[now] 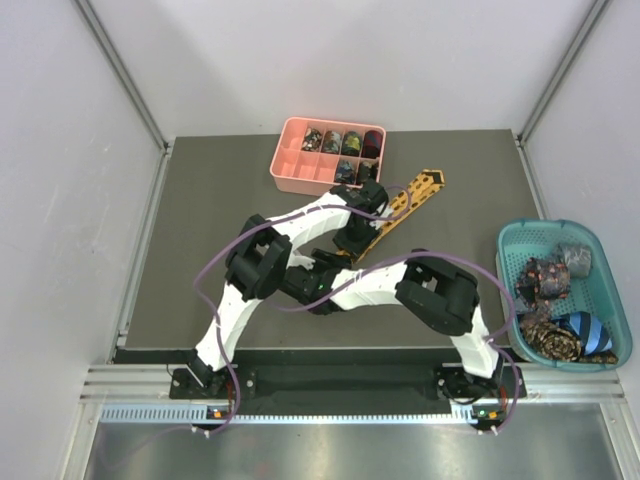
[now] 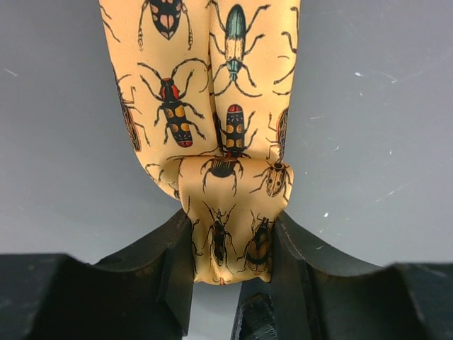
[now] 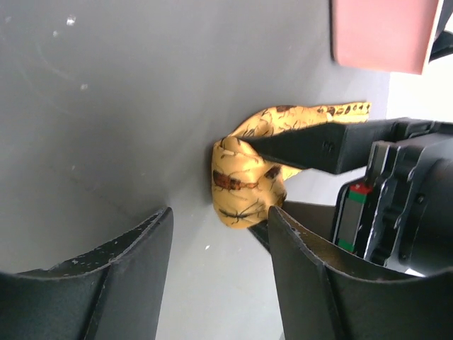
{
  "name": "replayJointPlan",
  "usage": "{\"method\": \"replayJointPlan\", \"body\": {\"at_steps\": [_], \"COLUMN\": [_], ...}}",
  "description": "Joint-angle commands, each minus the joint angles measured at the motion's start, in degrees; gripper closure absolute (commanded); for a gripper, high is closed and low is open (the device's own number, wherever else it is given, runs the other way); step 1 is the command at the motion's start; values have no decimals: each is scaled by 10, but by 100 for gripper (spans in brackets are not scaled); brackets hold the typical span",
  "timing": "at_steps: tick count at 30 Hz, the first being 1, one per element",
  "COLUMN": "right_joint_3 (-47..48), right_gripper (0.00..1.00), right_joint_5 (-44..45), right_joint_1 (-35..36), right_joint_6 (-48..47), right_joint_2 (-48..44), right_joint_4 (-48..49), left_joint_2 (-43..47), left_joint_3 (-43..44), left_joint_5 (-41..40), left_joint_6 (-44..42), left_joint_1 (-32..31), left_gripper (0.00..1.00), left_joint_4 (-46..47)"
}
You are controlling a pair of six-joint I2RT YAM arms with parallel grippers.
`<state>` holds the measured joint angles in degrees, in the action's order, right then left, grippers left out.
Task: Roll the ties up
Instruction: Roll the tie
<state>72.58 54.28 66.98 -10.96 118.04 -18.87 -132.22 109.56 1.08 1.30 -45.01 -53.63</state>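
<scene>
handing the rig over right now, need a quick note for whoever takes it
Grippers: left gripper is shut on the rolled-up end of the yellow tie. The right gripper is open beside that small coil and holds nothing.
Things: the rest of the yellow tie lies stretched out flat.
Done: several rolled ties sit in the pink tray.
Left: finish rolling this tie. The bunched ties in the teal basket probably come next.
</scene>
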Motion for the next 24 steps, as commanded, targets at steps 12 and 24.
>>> {"method": "replayJointPlan", "body": {"at_steps": [12,24], "right_joint_3": [78,86], "right_gripper": [47,71], "right_joint_5": [18,-8], "right_joint_1": [-64,-98], "right_joint_6": [6,51], "right_joint_2": [77,115], "right_joint_4": [-69,-146], "left_joint_2": [-117,-112], "left_joint_3": [31,29], "left_joint_5": [37,34], "left_joint_6": [-8,-8], "left_joint_1": [-5,2], "left_gripper": [62,61], "left_joint_4": [-138,-132]}}
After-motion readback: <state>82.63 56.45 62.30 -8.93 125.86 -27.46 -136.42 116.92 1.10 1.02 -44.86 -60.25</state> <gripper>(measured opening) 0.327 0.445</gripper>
